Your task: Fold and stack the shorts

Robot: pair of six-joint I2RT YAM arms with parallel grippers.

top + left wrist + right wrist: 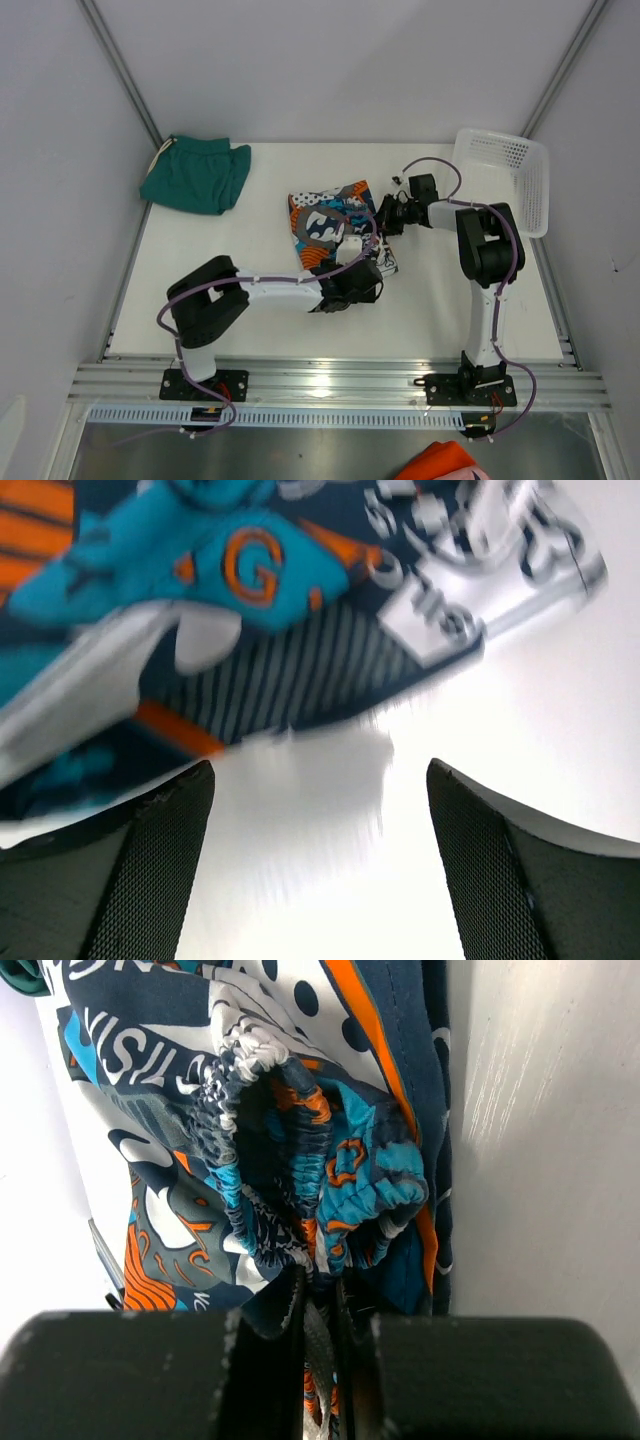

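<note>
Squarely inside the right gripper (320, 1308), waistband of the printed shorts (200, 1110).

"Where do the two pairs lie?"

"The plain shorts (195, 175) are in the far left corner of the table (248, 336). The printed shorts (325, 225) are near the middle, well apart from them."

"And the arms?"

"The left gripper (320, 780) is over bare table just before the near edge of the printed shorts. The right gripper (388, 214) is at their right side, on the waistband."

"Anything else?"

"A basket (505, 175) at the far right corner, behind the right arm. A cloth (445, 462) lies off the table, before its near edge, toward the right."
</note>
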